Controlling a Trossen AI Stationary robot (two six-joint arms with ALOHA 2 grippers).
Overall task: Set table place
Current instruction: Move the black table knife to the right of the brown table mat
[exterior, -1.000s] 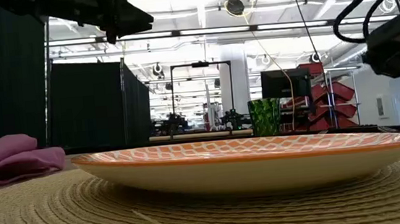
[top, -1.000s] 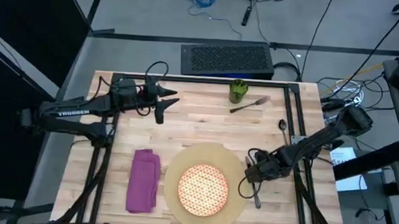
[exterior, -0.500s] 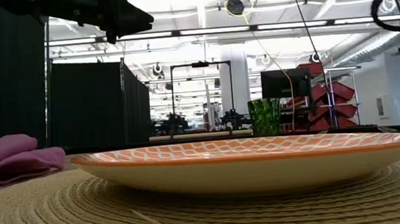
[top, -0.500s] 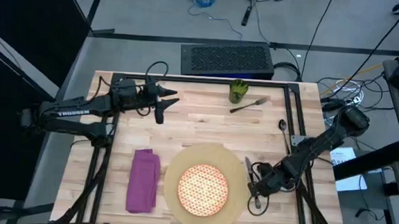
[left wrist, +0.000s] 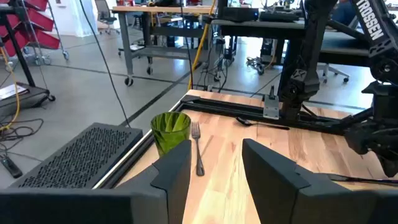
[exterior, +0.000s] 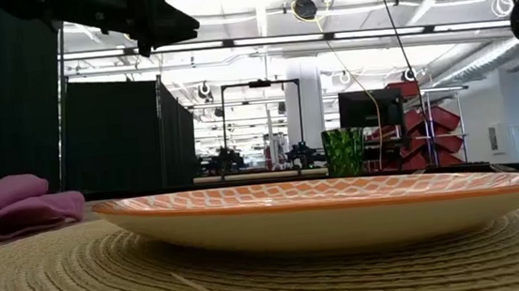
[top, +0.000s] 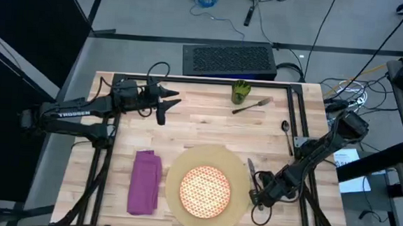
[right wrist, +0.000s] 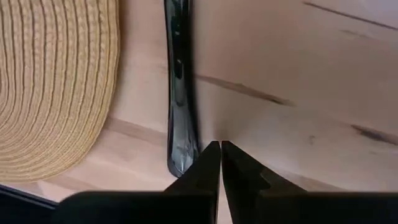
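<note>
On the table (top: 187,126), the round tan mat (top: 236,172) carries the orange-and-white plate (top: 206,190). The purple napkin (top: 145,182) lies left of the mat. The metal knife (right wrist: 178,81) lies flat along the mat's right rim (top: 251,168). The green cup (top: 240,92) and the fork (top: 251,105) rest at the far edge. My right gripper (right wrist: 219,149) is shut, its tips beside the knife's near end (top: 258,198). Over the far left, my left gripper (top: 165,105) hangs open with nothing in it (left wrist: 217,168). My right gripper's shut fingertips (right wrist: 210,155) point down at the wood right beside the knife's near end (right wrist: 181,163). Whether they touch the knife or the table, I cannot tell.
A spoon (top: 285,129) lies by the right frame rail. A black keyboard-like box (top: 227,60) sits beyond the far edge. Bare wood shows between the cup and the mat and right of the knife (right wrist: 298,93).
My right gripper has moved toward the table's near edge along the mat's right side. More of the knife now shows lying beside the mat on the gripper's far side.
</note>
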